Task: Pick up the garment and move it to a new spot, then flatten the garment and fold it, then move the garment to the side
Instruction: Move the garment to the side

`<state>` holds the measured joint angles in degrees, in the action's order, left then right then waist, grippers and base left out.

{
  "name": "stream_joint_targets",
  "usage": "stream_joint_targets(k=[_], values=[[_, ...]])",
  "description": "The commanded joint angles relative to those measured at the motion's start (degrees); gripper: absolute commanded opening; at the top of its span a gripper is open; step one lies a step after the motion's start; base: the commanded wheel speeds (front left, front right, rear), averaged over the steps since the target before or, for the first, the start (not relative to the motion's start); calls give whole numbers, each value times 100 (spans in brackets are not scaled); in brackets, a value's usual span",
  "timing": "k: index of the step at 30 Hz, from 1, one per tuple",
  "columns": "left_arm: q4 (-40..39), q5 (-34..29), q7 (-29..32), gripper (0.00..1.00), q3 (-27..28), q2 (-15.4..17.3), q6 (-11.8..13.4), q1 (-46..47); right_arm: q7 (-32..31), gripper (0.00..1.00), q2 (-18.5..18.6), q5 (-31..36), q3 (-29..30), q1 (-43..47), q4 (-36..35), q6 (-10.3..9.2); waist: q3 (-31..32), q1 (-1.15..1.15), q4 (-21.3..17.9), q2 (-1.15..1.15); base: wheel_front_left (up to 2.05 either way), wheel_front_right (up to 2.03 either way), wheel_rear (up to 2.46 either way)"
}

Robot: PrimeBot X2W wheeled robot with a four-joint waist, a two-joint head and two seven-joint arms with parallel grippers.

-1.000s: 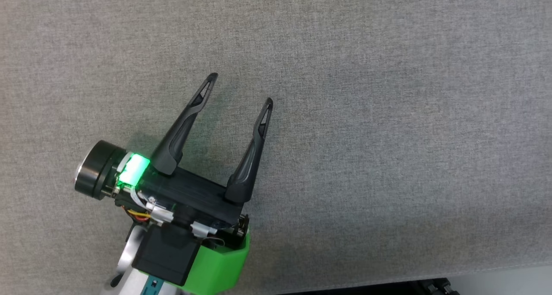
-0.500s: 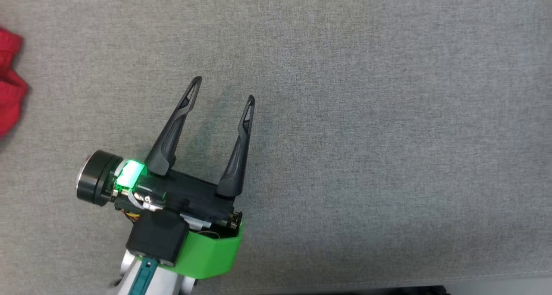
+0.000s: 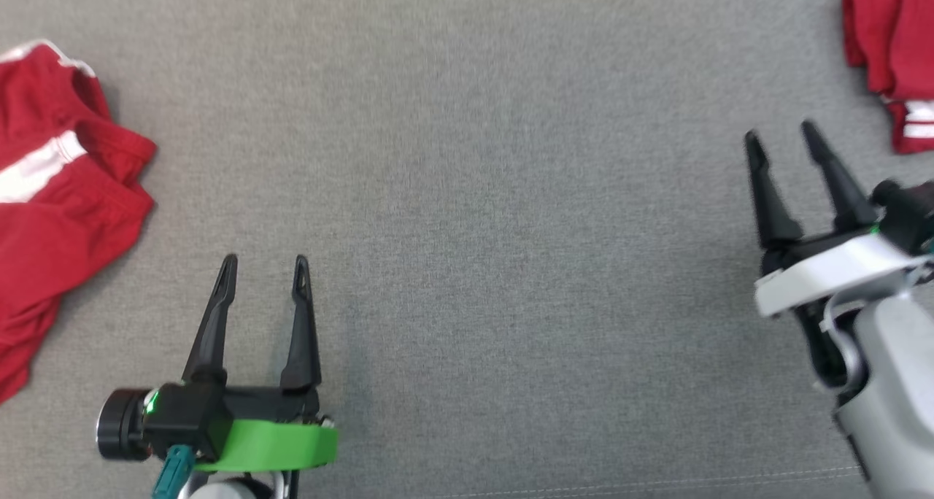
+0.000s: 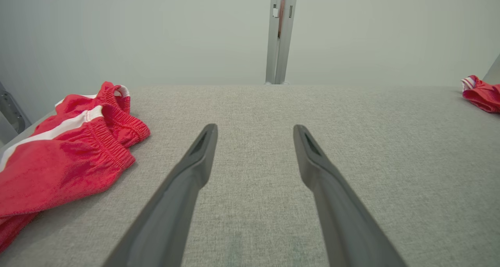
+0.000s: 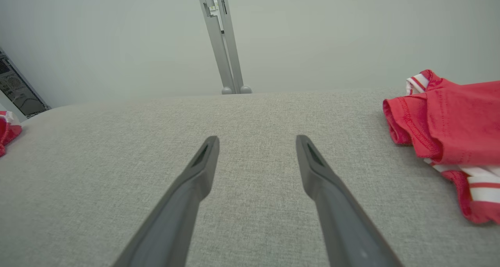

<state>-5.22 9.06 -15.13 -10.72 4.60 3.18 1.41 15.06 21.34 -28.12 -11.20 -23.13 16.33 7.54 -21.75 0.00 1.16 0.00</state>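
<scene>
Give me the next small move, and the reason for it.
Probably ease the left gripper toward the crumpled red garment beside it: both it and the right gripper stand open and empty over the gray table, and that garment lies unflattened.

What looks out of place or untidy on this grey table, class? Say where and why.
The left garment lies crumpled, its waistband bunched, at the left side of the table. The right garment sits folded at the far right. Nothing looks spilled or damaged.
</scene>
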Motion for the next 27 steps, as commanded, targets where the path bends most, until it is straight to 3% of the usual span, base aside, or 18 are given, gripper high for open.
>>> stream_joint_targets(k=[1, 4, 10, 15, 27], values=[[85, 28, 0, 100, 111, -20, -68, -144, 14, 100, -166, 218, 87, 201, -133, -9, 868, 0, -116, 0, 0, 0, 0], [296, -63, 1, 100, 309, -76, -184, -314, 13, 100, -740, 667, 259, 617, -446, -9, 1144, 0, -165, 0, 0, 0, 0], [465, -207, 1, 100, 454, -131, -372, -680, 14, 100, -1357, 1332, 366, 1468, -758, -8, 1705, 0, -185, 0, 0, 0, 0], [554, -318, 1, 100, 519, -160, -497, -960, 14, 100, -1462, 1586, 282, 2048, -873, -8, 2014, 0, -190, 0, 0, 0, 0], [664, -273, 1, 100, 577, -168, -477, -1351, 14, 100, -1626, 1772, 326, 2778, -949, -7, 2370, 0, -225, 0, 0, 0, 0]])
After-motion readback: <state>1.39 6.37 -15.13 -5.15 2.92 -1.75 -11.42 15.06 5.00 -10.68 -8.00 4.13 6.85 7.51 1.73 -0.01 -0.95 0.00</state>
